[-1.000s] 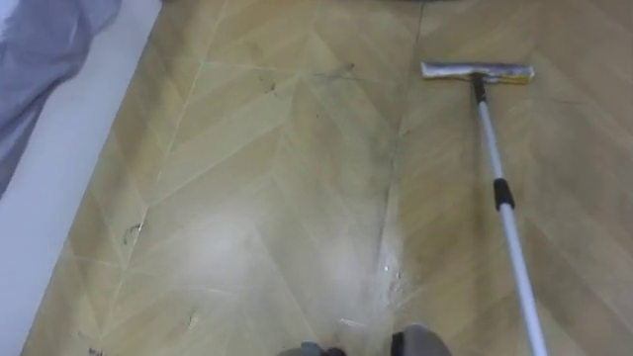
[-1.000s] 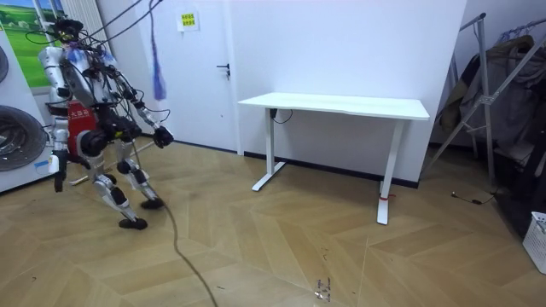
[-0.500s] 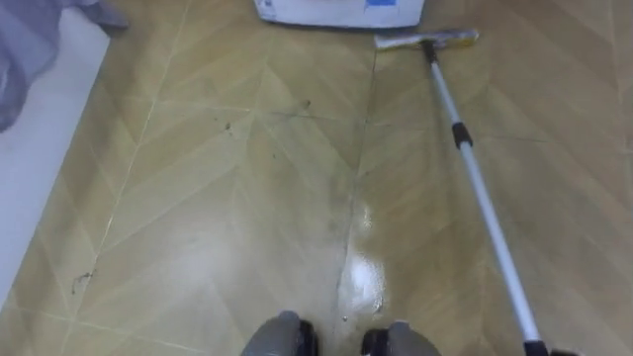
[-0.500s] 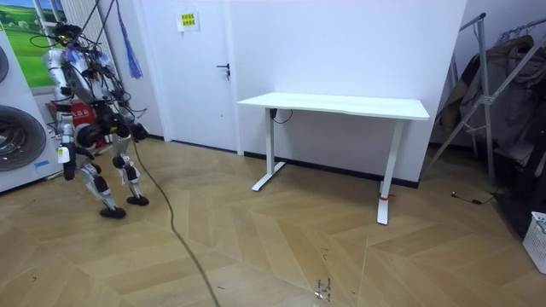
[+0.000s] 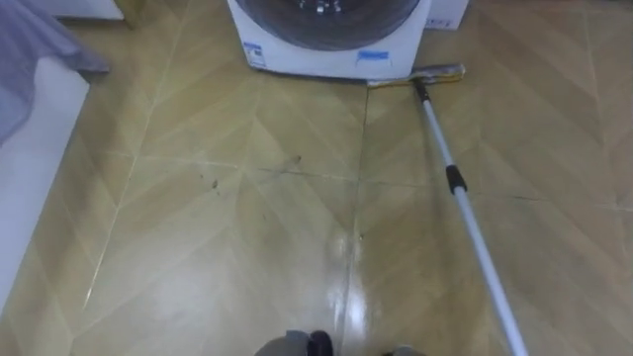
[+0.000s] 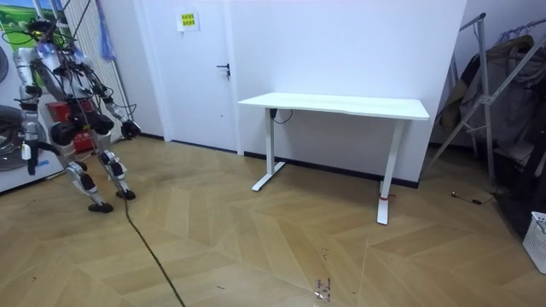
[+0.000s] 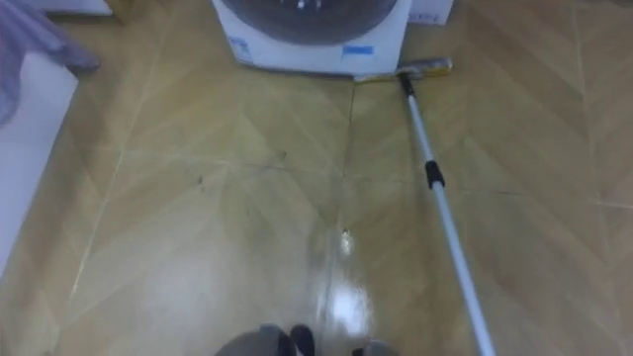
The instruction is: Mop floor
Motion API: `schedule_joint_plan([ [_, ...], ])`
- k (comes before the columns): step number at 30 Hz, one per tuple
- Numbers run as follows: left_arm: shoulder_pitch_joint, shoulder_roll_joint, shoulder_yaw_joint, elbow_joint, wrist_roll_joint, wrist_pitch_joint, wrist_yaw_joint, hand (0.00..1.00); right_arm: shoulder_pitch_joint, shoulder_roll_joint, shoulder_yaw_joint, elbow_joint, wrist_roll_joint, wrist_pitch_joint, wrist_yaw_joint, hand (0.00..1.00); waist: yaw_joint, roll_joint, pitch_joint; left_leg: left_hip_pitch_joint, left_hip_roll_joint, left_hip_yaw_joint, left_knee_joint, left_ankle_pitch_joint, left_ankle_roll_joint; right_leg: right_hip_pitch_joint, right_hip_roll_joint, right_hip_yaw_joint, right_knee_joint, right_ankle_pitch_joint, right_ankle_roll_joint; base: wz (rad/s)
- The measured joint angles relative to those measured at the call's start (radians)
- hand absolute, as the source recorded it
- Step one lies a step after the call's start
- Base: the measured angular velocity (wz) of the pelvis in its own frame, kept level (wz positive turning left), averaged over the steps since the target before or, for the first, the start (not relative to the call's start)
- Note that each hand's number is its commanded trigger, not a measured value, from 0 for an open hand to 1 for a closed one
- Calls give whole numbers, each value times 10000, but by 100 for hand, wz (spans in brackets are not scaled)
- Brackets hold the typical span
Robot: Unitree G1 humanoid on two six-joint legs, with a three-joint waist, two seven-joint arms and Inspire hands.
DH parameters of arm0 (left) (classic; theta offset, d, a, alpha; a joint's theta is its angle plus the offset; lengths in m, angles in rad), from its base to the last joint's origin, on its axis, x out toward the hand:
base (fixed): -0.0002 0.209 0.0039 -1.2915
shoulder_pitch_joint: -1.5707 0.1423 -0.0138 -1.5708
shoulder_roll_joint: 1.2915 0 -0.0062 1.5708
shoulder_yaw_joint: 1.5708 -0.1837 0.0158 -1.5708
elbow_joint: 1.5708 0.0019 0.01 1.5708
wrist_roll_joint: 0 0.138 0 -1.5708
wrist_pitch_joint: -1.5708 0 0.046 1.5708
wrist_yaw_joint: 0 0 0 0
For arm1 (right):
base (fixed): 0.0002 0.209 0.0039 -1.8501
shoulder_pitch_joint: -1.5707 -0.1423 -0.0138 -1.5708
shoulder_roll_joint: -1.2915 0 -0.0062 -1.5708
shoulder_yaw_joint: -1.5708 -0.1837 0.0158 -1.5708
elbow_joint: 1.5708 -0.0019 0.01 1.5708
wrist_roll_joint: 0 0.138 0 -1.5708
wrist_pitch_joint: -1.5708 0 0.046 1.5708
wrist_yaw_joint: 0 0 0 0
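Mop: a long white-and-silver pole with a black collar (image 5: 454,179) and a flat, pale head (image 5: 416,76). It is laid out across the floor on the robot's right, with the head set against the foot of the washing machine. The pole's near end is lost at the lower edge of the eye views.
Floor: light wood-look planks in a herringbone pattern (image 5: 247,247). A glossy band is seen just ahead of the robot; whether it is wet or merely lit cannot be told.
Progress: judged as underway, no more. Dark specks and thin scuff lines (image 5: 211,181) are left on the planks between the robot and the machine. The wide stretch by the white desk (image 6: 341,105) is judged as yet to be covered.
Robot's hands (image 6: 26,159): seen small in the room view, beside the machine. Whether the pole is grasped cannot be told.
Robot: placed at the room view's left, facing the washing machine.
Containers: the white front-loading washing machine (image 5: 331,49) is shown with its dark round door; nothing of its contents can be made out. A white slatted basket (image 6: 537,239) is cut by the room view's right edge, its contents hidden.
Beside: grey cloth (image 5: 35,49) is draped over a white ledge (image 5: 30,188).
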Motion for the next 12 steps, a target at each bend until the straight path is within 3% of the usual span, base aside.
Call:
schedule_joint_plan([
  [2, 469, 5, 37, 3, 207, 111, 25, 0, 505, 132, -186, -3, -376, -41, 56, 100, -163, -40, -244, 956, 14, -326, -891, 131, -234, 1067, 138, -316, -1113, 148, -119, 17],
  [6, 1038, -7, 20, 90, 770, 299, 129, 0, 1070, 189, -149, -12, -722, -2, 346, 100, -359, -184, -218, 2729, 80, -613, -2167, 301, -476, 2942, 359, -474, -2505, 303, -218, 10],
  [12, 1458, -41, 206, 79, 1179, 572, 54, 0, 1707, 367, -280, -410, -1511, 125, 797, 100, -443, -665, -200, 4562, 214, -732, -3372, 459, -708, 4901, 642, -739, -4029, 519, -415, 2],
])
